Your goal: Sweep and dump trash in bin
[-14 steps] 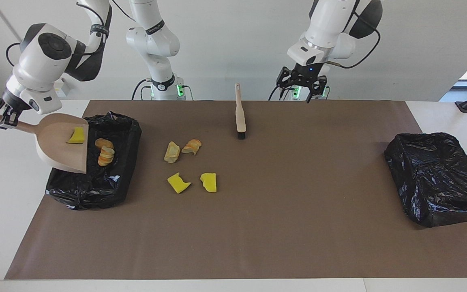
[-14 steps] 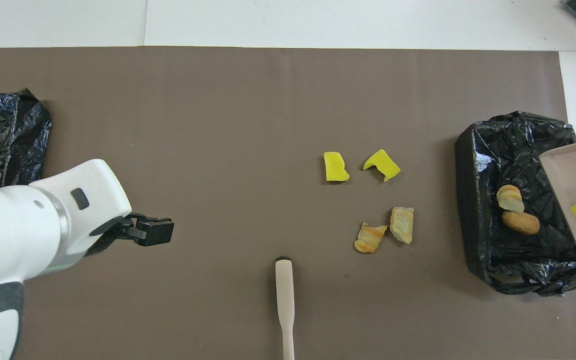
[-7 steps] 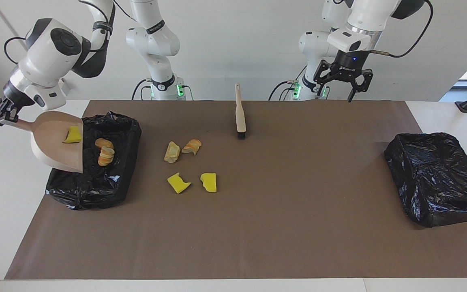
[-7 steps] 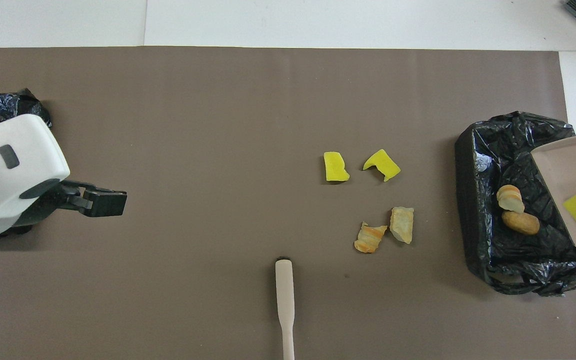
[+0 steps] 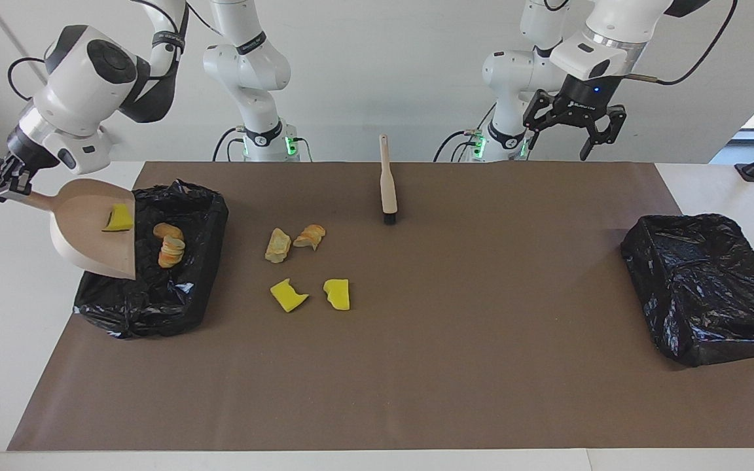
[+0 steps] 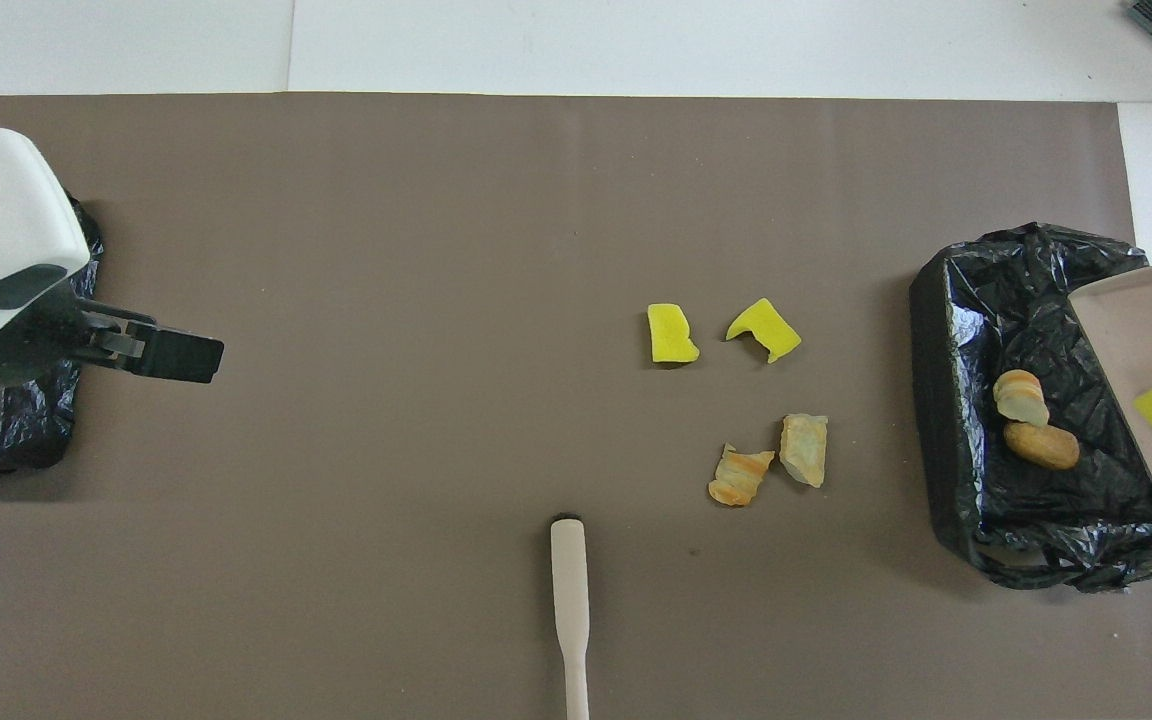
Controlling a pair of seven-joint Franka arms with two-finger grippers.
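Right end effector (image 5: 9,186) clamped on dustpan (image 5: 92,229) handle, tilted over bin (image 5: 154,297), yellow chunk (image 5: 118,218) inside, left end effector (image 5: 573,131) spread apart, aloft.

The right arm is reaching out past its own end of the table, its wrist tilting downward, with the right gripper (image 5: 9,185) clamping shut on the handle of a dustpan (image 5: 92,226) and holding it in the air. The left arm is hanging raised toward its own end, its left gripper (image 5: 574,134) pointing down with fingers spread wide and gripping nothing.
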